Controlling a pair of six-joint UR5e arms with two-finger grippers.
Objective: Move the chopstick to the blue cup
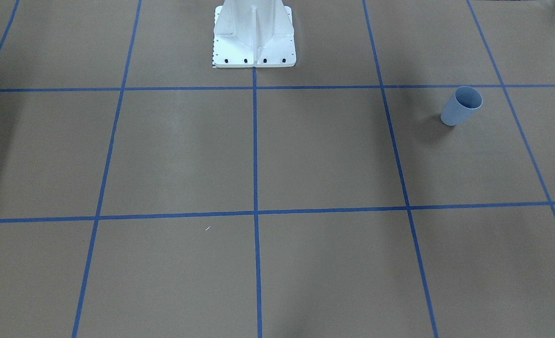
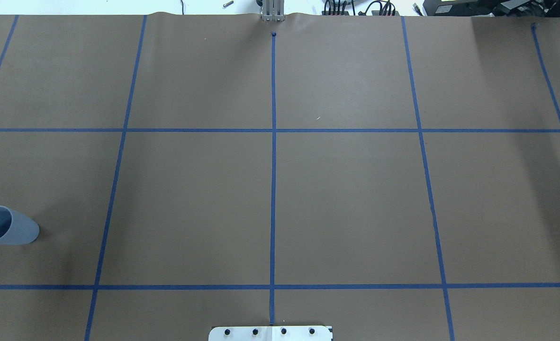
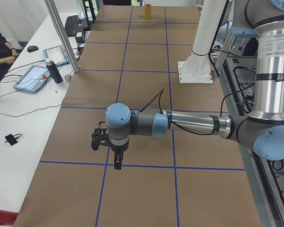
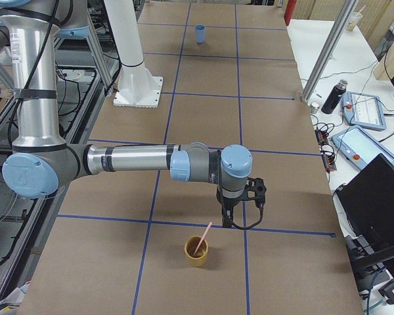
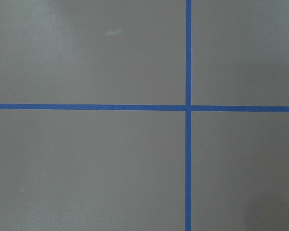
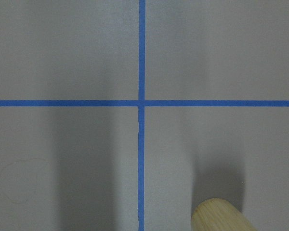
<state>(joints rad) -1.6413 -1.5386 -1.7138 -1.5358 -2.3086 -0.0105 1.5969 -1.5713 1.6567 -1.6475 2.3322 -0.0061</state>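
The blue cup (image 1: 461,105) stands upright and empty on the brown table; it also shows at the left edge of the overhead view (image 2: 5,226) and far off in the exterior right view (image 4: 199,33). One pink chopstick (image 4: 202,239) leans in a yellow cup (image 4: 197,252) at the table's other end. My right gripper (image 4: 231,220) points down just behind that yellow cup, apart from it. My left gripper (image 3: 117,163) points down over bare table. Both show only in side views, so I cannot tell whether they are open or shut.
The yellow cup's side (image 6: 221,217) shows at the bottom of the right wrist view. The white robot pedestal (image 1: 254,35) stands at the table's back middle. Blue tape lines (image 2: 273,166) grid the table. A side bench holds tablets and a bottle (image 4: 332,96).
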